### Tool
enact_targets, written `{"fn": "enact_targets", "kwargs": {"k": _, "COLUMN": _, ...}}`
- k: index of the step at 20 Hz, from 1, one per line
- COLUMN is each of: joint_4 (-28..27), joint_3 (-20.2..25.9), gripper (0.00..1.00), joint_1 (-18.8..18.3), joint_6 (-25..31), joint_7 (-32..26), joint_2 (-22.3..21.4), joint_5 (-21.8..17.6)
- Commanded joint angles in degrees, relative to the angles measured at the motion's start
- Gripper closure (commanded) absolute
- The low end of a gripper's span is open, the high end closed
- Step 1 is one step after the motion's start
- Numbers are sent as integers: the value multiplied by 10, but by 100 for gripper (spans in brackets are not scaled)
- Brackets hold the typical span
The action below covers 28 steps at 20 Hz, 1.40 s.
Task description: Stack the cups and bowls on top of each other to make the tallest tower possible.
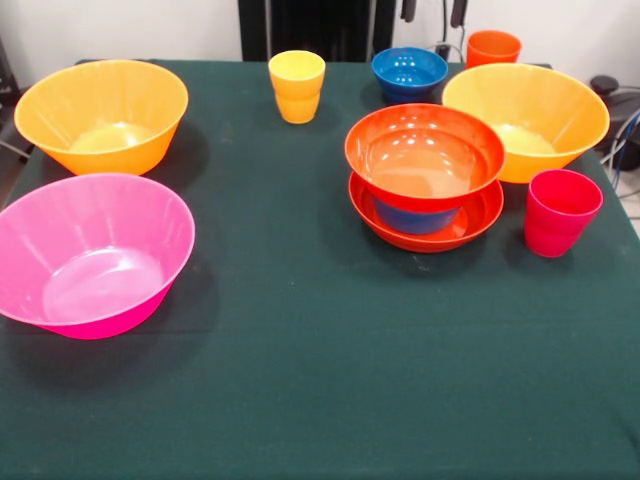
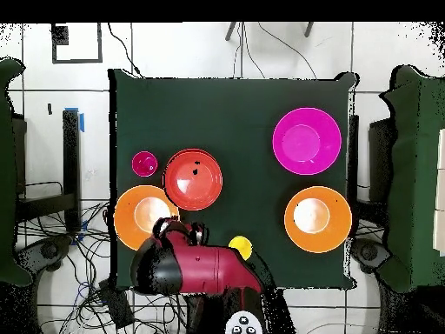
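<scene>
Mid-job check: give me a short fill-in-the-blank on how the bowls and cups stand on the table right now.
1. The tower has a small ____ bowl sandwiched between two shallow red-orange bowls.
2. The large pink bowl holds ____ inside it.
3. The cup standing closest to the tower is the ____ one.
4. The number of large orange-yellow bowls standing alone on the green table is ____.

Missing words: blue; nothing; red-pink; two

Bulky red arm [image 2: 204, 270] with black joints.
</scene>
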Motion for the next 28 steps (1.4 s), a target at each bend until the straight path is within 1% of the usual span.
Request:
{"fn": "enact_targets", "kwargs": {"k": 1, "joint_4": 8, "joint_3": -6, "gripper": 0, "joint_1": 40, "joint_6": -44, "joint_7": 125, "joint_2": 55, "joint_5": 26}}
{"fn": "enact_targets", "kwargs": {"k": 7, "joint_4": -15, "joint_3": -31, "gripper": 0, "joint_1": 84, "joint_6": -31, "joint_7": 135, "joint_2": 63, "joint_5": 54}}
{"fn": "enact_targets", "kwargs": {"k": 10, "joint_4": -32, "joint_3": -36, "gripper": 0, "joint_1": 95, "joint_6": -28, "joint_7": 134, "joint_2": 76, "joint_5": 65}}
{"fn": "enact_targets", "kwargs": {"k": 13, "joint_4": -39, "joint_3": -45, "gripper": 0, "joint_1": 107, "joint_6": -25, "joint_7": 136, "joint_2": 80, "joint_5": 72}}
{"fn": "enact_targets", "kwargs": {"k": 17, "joint_4": -40, "joint_3": -46, "gripper": 0, "joint_1": 105, "joint_6": -20, "joint_7": 131, "joint_2": 78, "joint_5": 74}}
{"fn": "enact_targets", "kwargs": {"k": 22, "joint_4": -53, "joint_3": -40, "gripper": 0, "joint_1": 98, "joint_6": -39, "joint_7": 129, "joint_2": 101, "joint_5": 72}}
{"fn": "enact_targets", "kwargs": {"k": 25, "joint_4": -67, "joint_3": -38, "gripper": 0, "joint_1": 91, "joint_6": -35, "joint_7": 117, "joint_2": 107, "joint_5": 67}}
{"fn": "enact_targets", "kwargs": {"k": 28, "joint_4": -73, "joint_3": -35, "gripper": 0, "joint_1": 80, "joint_6": -19, "joint_7": 103, "joint_2": 98, "joint_5": 59}}
